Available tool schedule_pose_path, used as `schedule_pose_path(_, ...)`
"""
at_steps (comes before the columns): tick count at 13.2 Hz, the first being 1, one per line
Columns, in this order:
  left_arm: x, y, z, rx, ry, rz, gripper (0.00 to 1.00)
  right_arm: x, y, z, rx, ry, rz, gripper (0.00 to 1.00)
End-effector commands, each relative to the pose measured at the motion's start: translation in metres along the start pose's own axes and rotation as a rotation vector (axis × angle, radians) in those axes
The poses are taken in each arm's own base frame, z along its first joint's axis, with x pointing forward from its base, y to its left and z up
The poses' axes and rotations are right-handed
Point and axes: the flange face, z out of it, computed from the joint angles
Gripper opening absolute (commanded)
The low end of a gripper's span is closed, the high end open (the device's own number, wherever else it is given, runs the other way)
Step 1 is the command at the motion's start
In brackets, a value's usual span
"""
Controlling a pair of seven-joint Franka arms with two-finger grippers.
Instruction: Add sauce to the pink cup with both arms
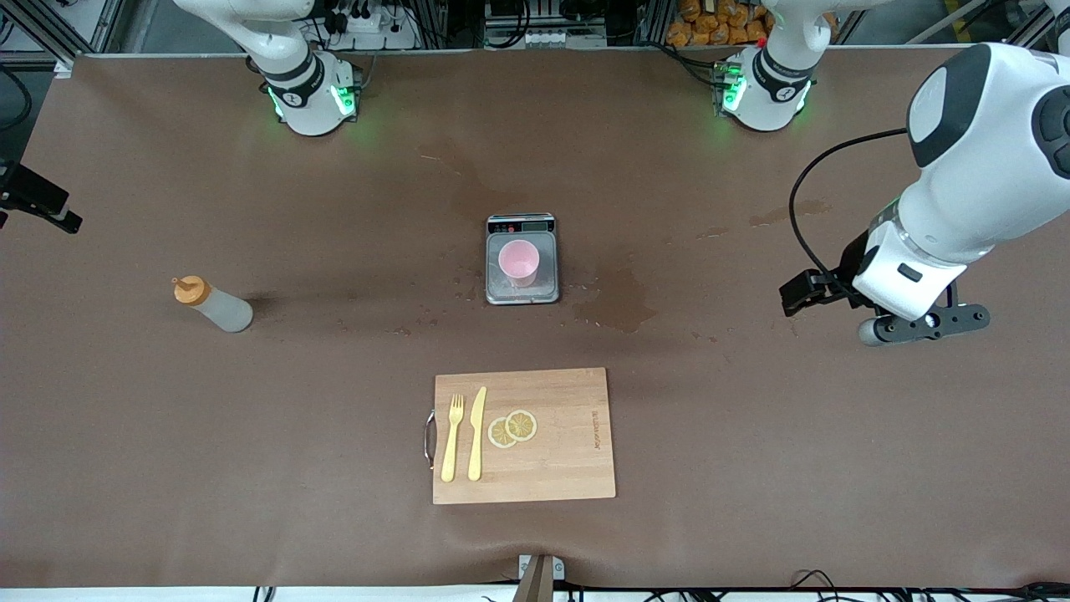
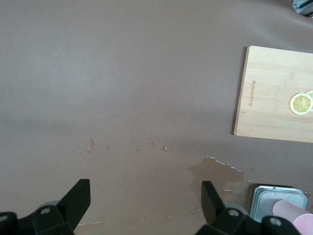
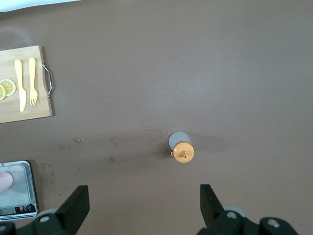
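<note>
The sauce (image 1: 213, 304) bottle stands upright near the right arm's end of the desk, long axis vertical, its orange cap and nozzle pointing up; the right wrist view looks straight down on the cap (image 3: 183, 152). The pink cup (image 1: 519, 261) stands upright, mouth up, on a grey scale (image 1: 522, 288) at mid-desk; nothing can be made out inside it. Toward the desk's front-camera edge lies a wooden cutting board (image 1: 568, 468) carrying a yellow fork (image 1: 452, 437), a yellow knife (image 1: 476, 433) and two lemon slices (image 1: 512, 428). The left gripper (image 2: 144, 198) hangs over bare tabletop at the left arm's end, fingers spread, holding nothing. The right gripper (image 3: 144, 200), fingers likewise apart and empty, is over the table near the sauce.
</note>
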Motion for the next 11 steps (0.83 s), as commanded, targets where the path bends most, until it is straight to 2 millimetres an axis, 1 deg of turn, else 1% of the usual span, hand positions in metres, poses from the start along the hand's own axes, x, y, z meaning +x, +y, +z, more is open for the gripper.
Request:
schedule_pose_path(1, -0.005, -0.003, -0.015, 0.031, -0.001, 0.019, 1.0, -0.005, 0.003, -0.007, 0.011, 0.003, 0.009, 1.0)
schedule_pose_path(3, -0.007, -0.003, -0.016, 0.036, -0.01, 0.021, 1.0, -0.005, 0.004, -0.007, 0.011, 0.003, 0.009, 1.0)
schedule_pose_path(4, -0.007, -0.003, -0.023, 0.034, -0.008, 0.02, 1.0, -0.005, 0.004, -0.007, 0.011, 0.003, 0.009, 1.0)
schedule_pose_path(6, -0.009, -0.004, -0.025, 0.04, -0.017, 0.02, 1.0, -0.005, 0.004, -0.006, 0.011, 0.002, 0.009, 1.0)
schedule_pose_path(9, -0.016, -0.009, -0.042, 0.071, 0.003, 0.02, 1.0, -0.005, 0.002, -0.007, 0.008, 0.005, 0.006, 1.0)
schedule_pose_path(11, -0.019, -0.012, -0.045, 0.088, -0.006, 0.019, 1.0, -0.005, 0.002, -0.007, 0.008, 0.003, 0.006, 1.0)
